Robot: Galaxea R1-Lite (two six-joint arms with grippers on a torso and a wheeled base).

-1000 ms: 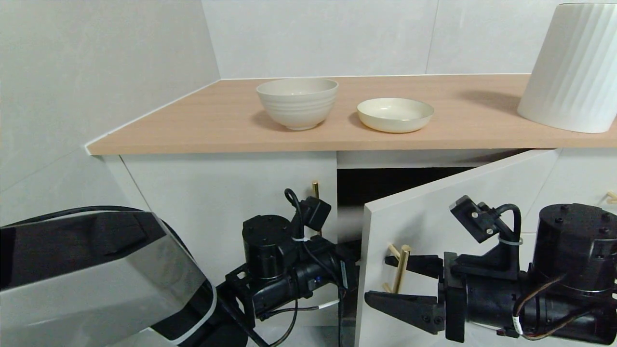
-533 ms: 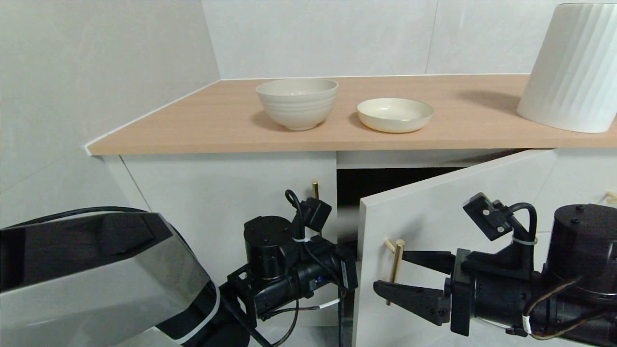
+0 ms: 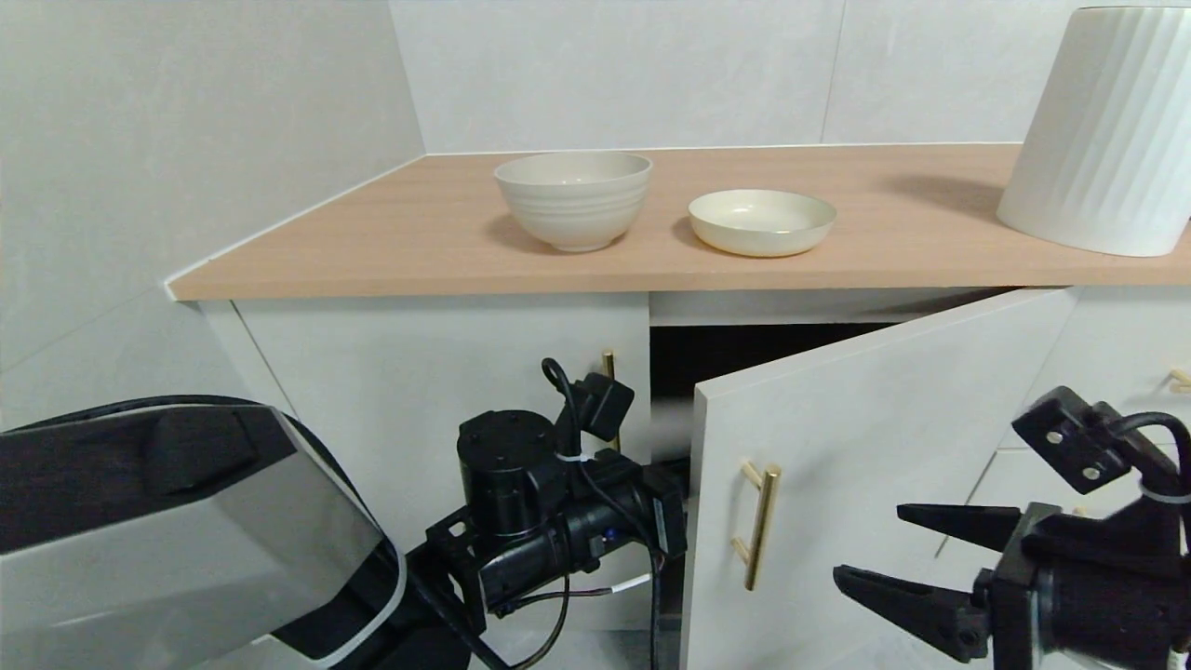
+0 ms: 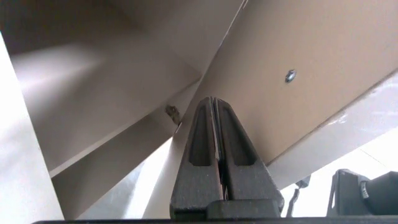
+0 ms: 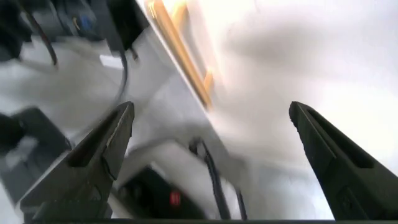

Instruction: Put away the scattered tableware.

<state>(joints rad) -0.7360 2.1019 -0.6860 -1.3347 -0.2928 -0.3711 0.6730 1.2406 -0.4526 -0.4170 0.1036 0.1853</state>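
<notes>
A deep cream bowl (image 3: 573,198) and a shallow cream dish (image 3: 762,221) stand side by side on the wooden countertop (image 3: 391,251). Below them a white cabinet door (image 3: 865,419) with a brass handle (image 3: 761,526) hangs partly open. My right gripper (image 3: 869,542) is open and holds nothing, to the right of the handle and apart from it. In the right wrist view the right gripper (image 5: 211,118) faces the handle (image 5: 180,50). My left gripper (image 4: 214,109) is shut on nothing, its tip in the dark gap behind the door's edge (image 3: 693,521).
A tall white ribbed container (image 3: 1103,130) stands on the countertop at the right. Tiled walls close the left side and the back. Another cabinet door (image 3: 437,391) to the left stays closed, with its own brass handle (image 3: 608,368).
My right gripper has come away from the brass handle and drawn back to the right. The door has swung slightly back towards closed. The left arm has barely shifted.
</notes>
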